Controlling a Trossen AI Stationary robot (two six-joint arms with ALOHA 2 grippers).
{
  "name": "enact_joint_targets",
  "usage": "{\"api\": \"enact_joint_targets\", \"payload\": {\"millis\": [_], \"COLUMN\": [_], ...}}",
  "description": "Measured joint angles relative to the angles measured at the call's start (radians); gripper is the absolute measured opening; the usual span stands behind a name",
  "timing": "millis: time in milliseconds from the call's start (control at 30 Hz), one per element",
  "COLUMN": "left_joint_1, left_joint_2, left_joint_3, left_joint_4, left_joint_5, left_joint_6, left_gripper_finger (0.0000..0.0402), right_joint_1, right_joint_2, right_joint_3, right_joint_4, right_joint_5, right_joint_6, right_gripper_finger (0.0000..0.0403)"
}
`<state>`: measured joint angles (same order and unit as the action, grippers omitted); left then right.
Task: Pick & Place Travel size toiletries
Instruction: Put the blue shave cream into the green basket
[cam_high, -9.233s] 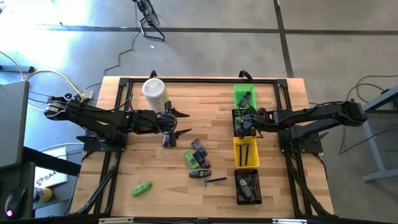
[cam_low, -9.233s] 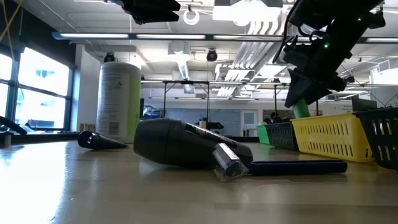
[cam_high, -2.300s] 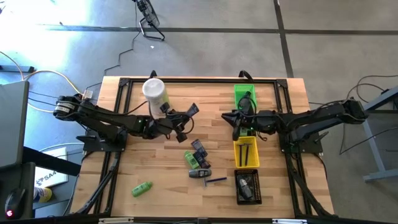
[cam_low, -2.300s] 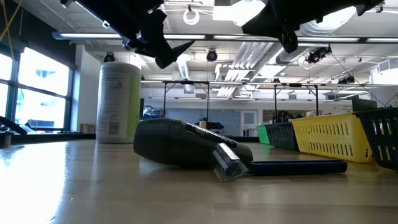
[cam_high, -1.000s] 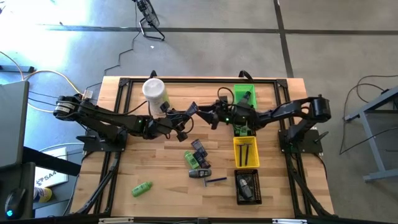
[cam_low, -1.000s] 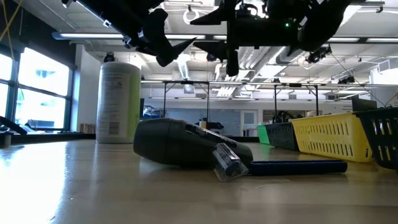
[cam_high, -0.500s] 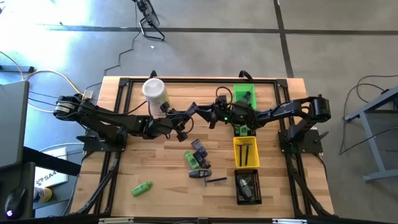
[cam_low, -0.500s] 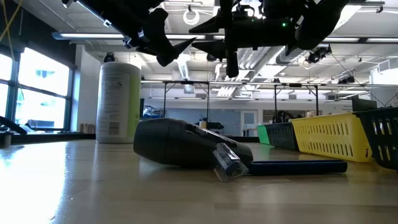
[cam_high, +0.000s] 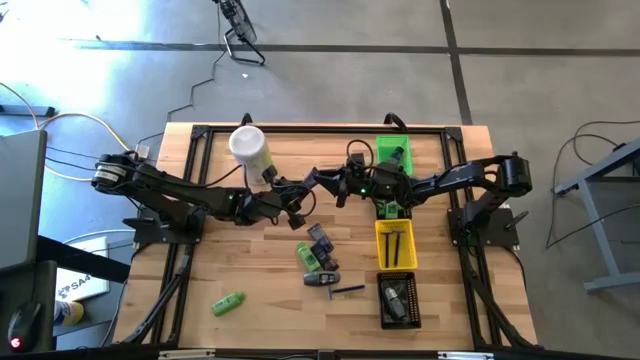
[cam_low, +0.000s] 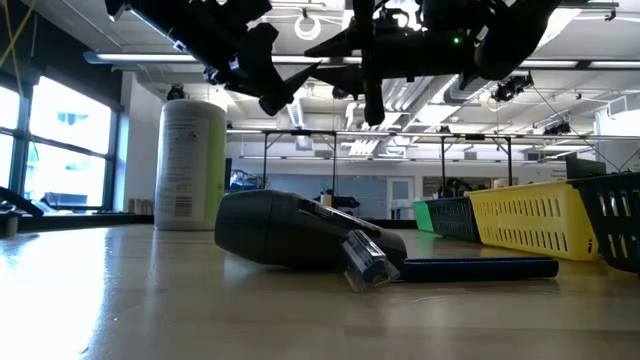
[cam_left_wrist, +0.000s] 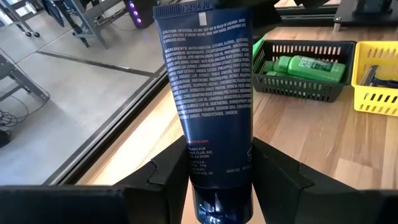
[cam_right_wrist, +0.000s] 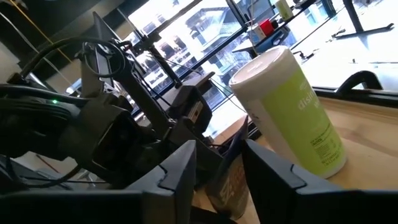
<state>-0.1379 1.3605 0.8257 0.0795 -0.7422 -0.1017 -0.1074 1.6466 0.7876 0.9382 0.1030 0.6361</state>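
The dark blue tube (cam_left_wrist: 208, 93) is clamped at its cap end in the left hand (cam_high: 296, 200), raised just beside the canister (cam_high: 250, 150). The right hand (cam_high: 327, 183) has its fingers (cam_right_wrist: 177, 171) straddling the tube's far end; you cannot tell if they bear on it.

Judged light, soft-walled and slick, so take it near the stiff crimp or cap. Open table (cam_high: 200, 265) lies away from the canister; the green bin (cam_high: 381, 146) crowds the right arm's side.

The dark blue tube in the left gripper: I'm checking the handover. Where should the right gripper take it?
Grip the dark blue tube on its flat crimped end, coming from opposite the left gripper, which clamps the cap end. That end sticks out free toward the right gripper, already closing around it, flat faces to the fingers.
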Motion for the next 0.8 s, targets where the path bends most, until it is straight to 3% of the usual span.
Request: {"api": "enact_joint_targets", "payload": {"millis": [600,800], "left_joint_1": [0.000,0.000], "left_joint_2": [0.000,0.000], "left_joint_3": [0.000,0.000], "left_joint_4": [0.000,0.000], "left_joint_5": [-0.004,-0.001], "left_joint_6": [0.000,0.000], "left_gripper_finger": [0.0149,0.0149], "right_joint_1": [0.000,0.000], "right_joint_2": [0.000,0.000], "right_joint_3": [-0.001,-0.001], "right_joint_4": [-0.007,-0.007], "right_joint_5": [0.030,0.029], "right_joint_6": [-0.118,-0.121], "right_gripper_finger": [0.0009,0.0005]}}
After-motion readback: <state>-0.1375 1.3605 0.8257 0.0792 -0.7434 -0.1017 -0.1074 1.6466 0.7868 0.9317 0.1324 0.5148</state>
